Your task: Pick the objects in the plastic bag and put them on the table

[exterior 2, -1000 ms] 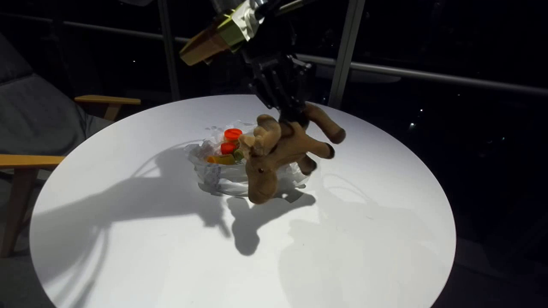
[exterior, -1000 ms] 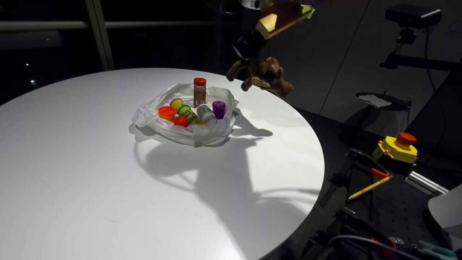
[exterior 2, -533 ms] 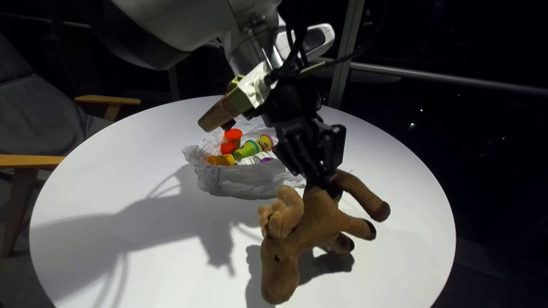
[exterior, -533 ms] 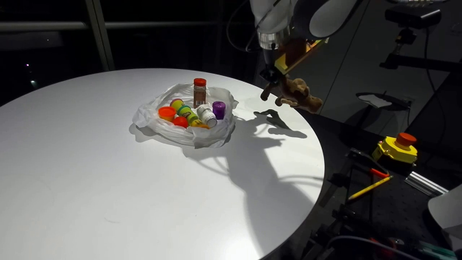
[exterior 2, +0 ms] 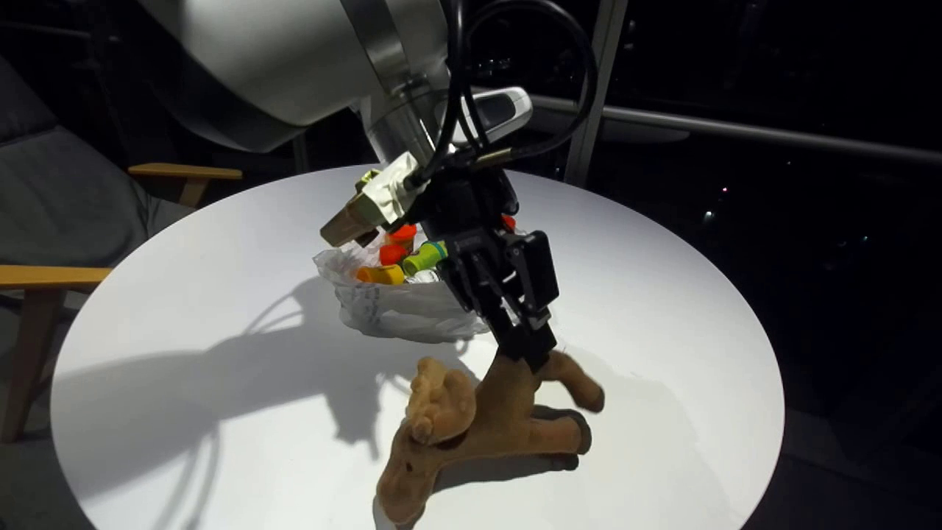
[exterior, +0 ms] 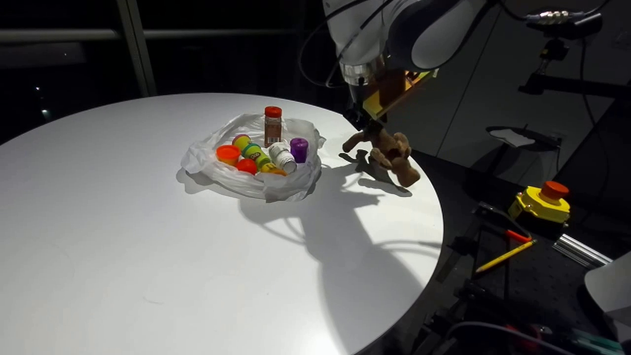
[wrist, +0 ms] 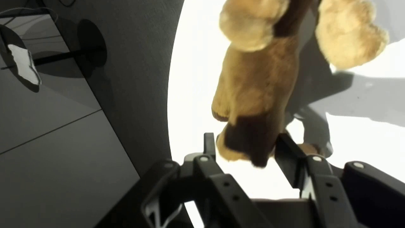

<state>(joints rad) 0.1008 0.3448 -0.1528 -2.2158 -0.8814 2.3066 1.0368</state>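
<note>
- Downward slants the arm (exterior 2: 272, 66) over the desk (exterior 2: 684, 456), wrist bent, the claw (wrist: 245, 139) pointing at the top.
- In the wrist view its fingers (wrist: 289, 161) stand partly apart, either side of the rump of the toy moose (exterior 2: 508, 419); whether one touches the fur, I cannot tell.
- The moose is near the desk's rim, head lower than rump; how fully it rests there is unclear.
- Farther in from that rim, apart from the moose, the bag (exterior 2: 405, 313) holds cans (exterior: 256, 155) and a red-capped bottle (exterior: 272, 130).

Figure (exterior 2: 502, 425) perhaps on table (exterior 2: 280, 456), near bag (exterior 2: 412, 313)
</note>
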